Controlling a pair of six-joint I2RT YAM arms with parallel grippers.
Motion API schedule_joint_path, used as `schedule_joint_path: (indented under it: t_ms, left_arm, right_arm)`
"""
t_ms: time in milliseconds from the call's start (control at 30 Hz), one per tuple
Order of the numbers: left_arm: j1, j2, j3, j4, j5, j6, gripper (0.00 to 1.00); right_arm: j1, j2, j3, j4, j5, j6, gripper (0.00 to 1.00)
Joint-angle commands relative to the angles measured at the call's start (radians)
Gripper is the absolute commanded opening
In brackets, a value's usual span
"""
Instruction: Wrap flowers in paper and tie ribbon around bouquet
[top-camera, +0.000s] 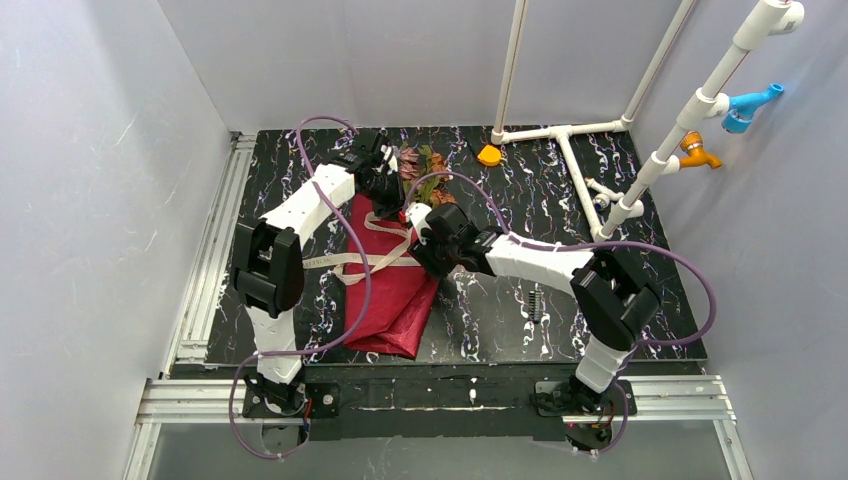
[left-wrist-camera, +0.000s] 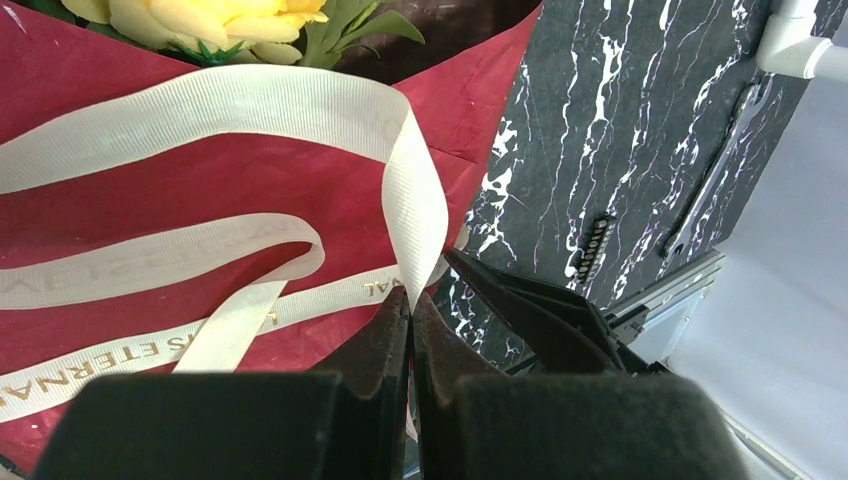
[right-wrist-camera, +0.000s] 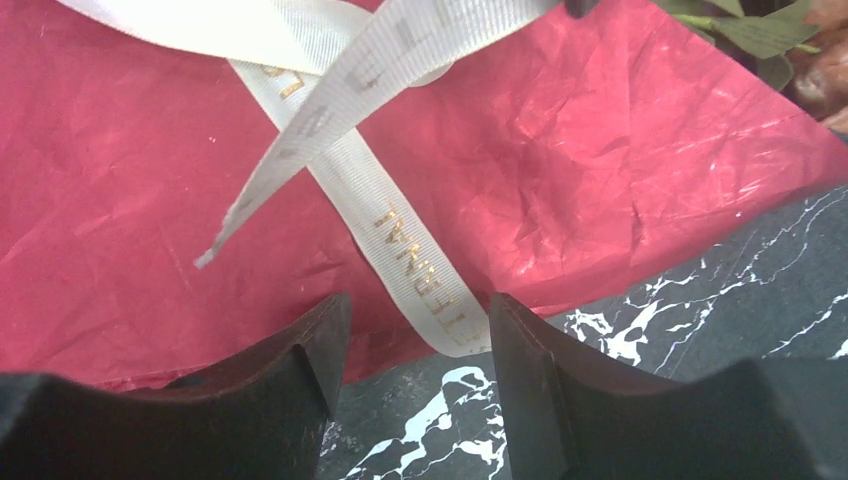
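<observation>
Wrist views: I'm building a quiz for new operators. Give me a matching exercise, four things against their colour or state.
Things:
1. ribbon
2. paper
3. left fingers
4. right fingers

States:
A. apart, a band of ribbon showing between them
B. red, wrapped around the flowers
C. shut on the ribbon
D. cream, crossing itself over the paper

Pairs: 1-D, 2-B, 3-C, 4-A
</observation>
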Motion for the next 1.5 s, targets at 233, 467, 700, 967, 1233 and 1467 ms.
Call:
schedule_joint_path:
  t_ms: [233, 467, 700, 967, 1233, 1467]
  left_arm:
    - [-0.005, -0.04, -0.041, 0.021, 0.028, 0.019, 0.0]
    - [-0.006, -0.035, -0.044, 0.025, 0.026, 0.018, 0.0]
    - [-0.018, 0.025, 0.02, 0.017, -0.008, -0.009, 0.0]
    - [-0.05, 0.122, 0.104, 0.002, -0.181, -0.102, 0.0]
    - [-0.073, 0.155, 0.122, -0.002, -0.275, -0.109, 0.0]
    - [-0.084, 0.108, 0.054, 0.001, -0.154, -0.042, 0.0]
  right_arm:
    - [-0.011, 0.096, 0.084, 0.018, 0.035, -0.023, 0.49]
    - [-0.011, 0.106, 0.123, -0.034, 0.046, -0.025, 0.2]
    - [-0.011, 0.021, 0.084, -0.045, 0.063, -0.031, 0.11]
    - [-0.011, -0.089, 0.009, 0.016, -0.04, -0.066, 0.03]
    - [-0.011, -0.107, 0.015, 0.028, -0.039, -0.08, 0.02]
    - [-0.011, -0.042, 0.088, 0.025, 0.067, -0.005, 0.01]
